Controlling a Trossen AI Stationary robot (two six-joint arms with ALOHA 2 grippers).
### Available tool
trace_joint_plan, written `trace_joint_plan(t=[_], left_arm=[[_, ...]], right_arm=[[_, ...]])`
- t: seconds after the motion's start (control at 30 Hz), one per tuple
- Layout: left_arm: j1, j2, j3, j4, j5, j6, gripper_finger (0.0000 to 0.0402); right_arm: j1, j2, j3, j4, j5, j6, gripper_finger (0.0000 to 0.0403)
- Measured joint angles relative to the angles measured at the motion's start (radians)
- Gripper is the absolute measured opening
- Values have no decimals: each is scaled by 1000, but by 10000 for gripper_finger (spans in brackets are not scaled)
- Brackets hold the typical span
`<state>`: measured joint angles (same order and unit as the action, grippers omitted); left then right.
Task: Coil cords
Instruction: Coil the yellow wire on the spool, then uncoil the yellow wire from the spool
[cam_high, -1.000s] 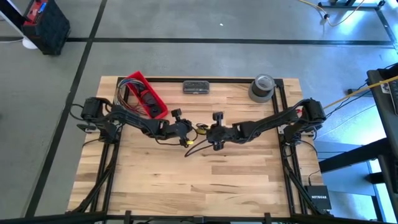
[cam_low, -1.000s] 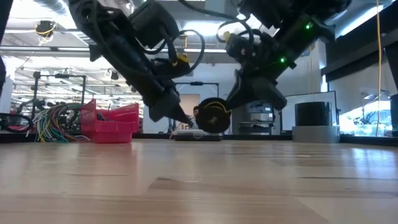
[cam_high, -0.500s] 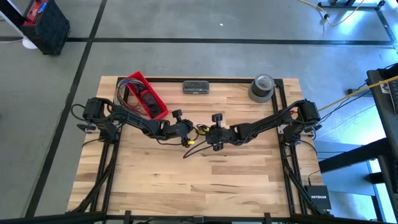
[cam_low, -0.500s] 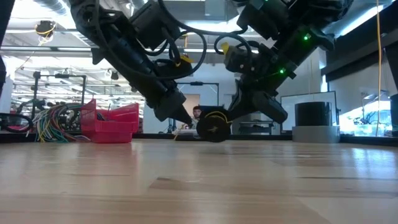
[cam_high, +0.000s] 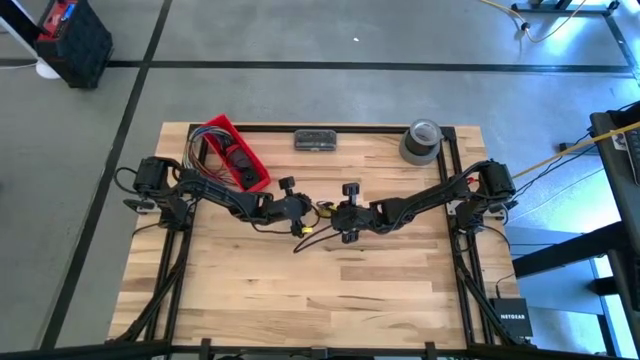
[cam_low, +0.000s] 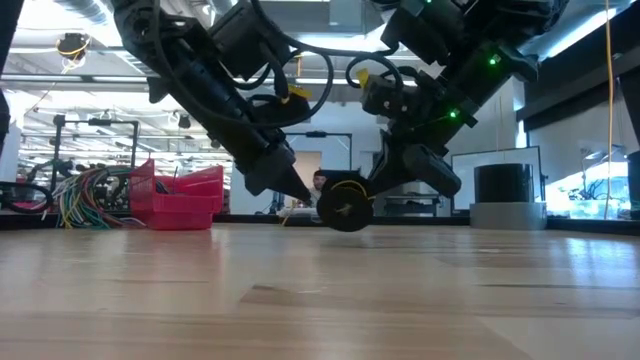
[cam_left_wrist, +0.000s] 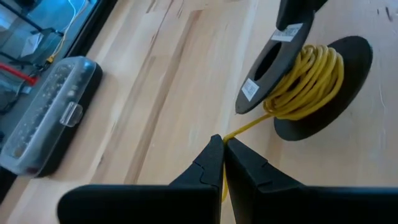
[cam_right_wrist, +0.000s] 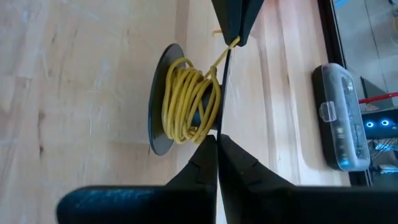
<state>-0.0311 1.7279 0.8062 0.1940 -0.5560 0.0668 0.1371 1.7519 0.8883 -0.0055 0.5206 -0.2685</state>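
- Cord (cam_left_wrist: 292, 81), yellow, is seen wound on a black spool (cam_right_wrist: 163, 106) at bench (cam_high: 330, 290) centre.
- Left gripper (cam_left_wrist: 222, 144) is clenched on the cord's free strand, at the spool's 9 o'clock.
- Right gripper (cam_right_wrist: 217, 138) is clenched on the spool's flange.
- Cord is judged light, limp and springy; hold is best taken near the spool.

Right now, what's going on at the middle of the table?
Both arms meet at mid-table over a black spool wound with yellow cord. The left claw is shut on the free end of the cord, which runs from its tips to the spool. The right claw is shut on the rim of one spool flange. Several turns are already on the spool. A red bin, a clear case and a tape roll sit along the far edge.
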Motion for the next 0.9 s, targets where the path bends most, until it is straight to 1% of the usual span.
trace_joint_plan(t=[0.07,0.13,0.23,0.33,0.47,0.57,0.73,0.9], left_arm=[[0,0,0,-3,3,20,8],[0,0,0,-6,2,11,19],[-2,-3,2,-29,0,3,54],[-17,-16,2,-94,0,30,93],[-49,-50,41,-162,3,49,120],[-74,-63,60,-147,4,67,122],[-90,-55,66,-49,83,91,114],[-80,-46,65,-34,86,93,103]], right_arm=[[0,0,0,1,1,3,4],[0,0,0,-1,1,4,4],[0,1,-1,-3,1,3,3],[0,1,-1,-2,1,4,3],[1,1,-1,0,1,4,2],[1,1,-1,2,1,5,2],[1,1,-1,16,-22,14,2],[1,1,-1,59,-73,15,1]])
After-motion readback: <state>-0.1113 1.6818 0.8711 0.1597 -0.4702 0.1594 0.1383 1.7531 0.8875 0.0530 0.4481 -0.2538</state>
